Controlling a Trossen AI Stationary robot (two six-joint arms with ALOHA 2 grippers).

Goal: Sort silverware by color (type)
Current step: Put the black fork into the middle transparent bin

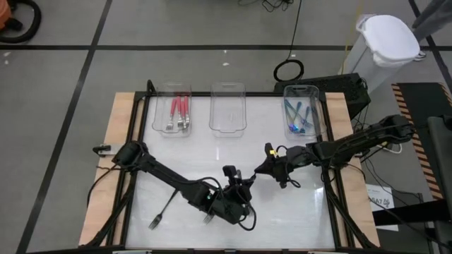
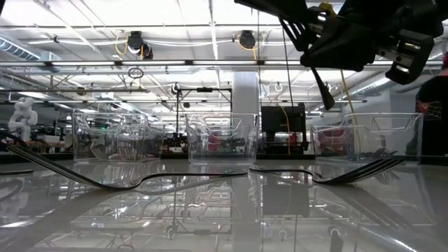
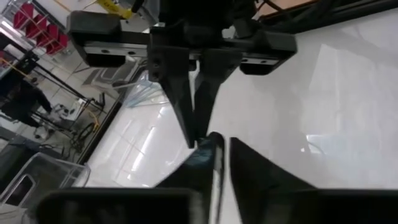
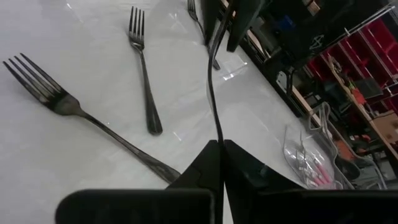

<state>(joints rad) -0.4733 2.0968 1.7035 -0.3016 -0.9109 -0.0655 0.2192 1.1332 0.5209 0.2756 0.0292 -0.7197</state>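
Black fork (image 4: 213, 81) between both grippers

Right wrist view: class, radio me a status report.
Left gripper closing and right gripper shut on one black fork, above table. Three loose forks lying below. Nothing seen blocking.
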